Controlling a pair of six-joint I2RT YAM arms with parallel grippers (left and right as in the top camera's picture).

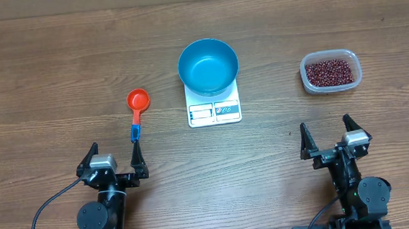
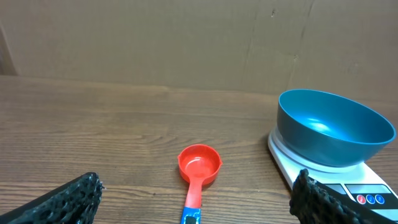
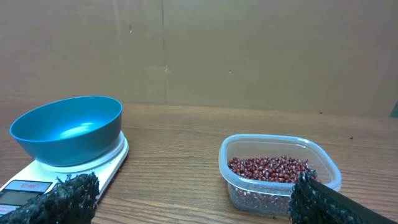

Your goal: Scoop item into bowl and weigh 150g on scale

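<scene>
An empty blue bowl (image 1: 208, 66) (image 2: 334, 127) (image 3: 67, 129) stands on the white scale (image 1: 214, 111) (image 2: 367, 188) (image 3: 25, 183) at the table's middle. Dark red beans (image 1: 328, 72) (image 3: 268, 168) fill a clear plastic tub (image 1: 331, 70) (image 3: 278, 172) at the right. An orange measuring scoop with a blue handle end (image 1: 137, 110) (image 2: 198, 173) lies left of the scale. My left gripper (image 1: 112, 161) (image 2: 199, 202) is open near the front edge, the scoop just ahead of it. My right gripper (image 1: 335, 140) (image 3: 193, 202) is open, short of the tub.
A brown cardboard wall (image 2: 186, 43) stands behind the wooden table (image 1: 57, 74). Bare wood lies between the scale and the tub and to the left of the scoop.
</scene>
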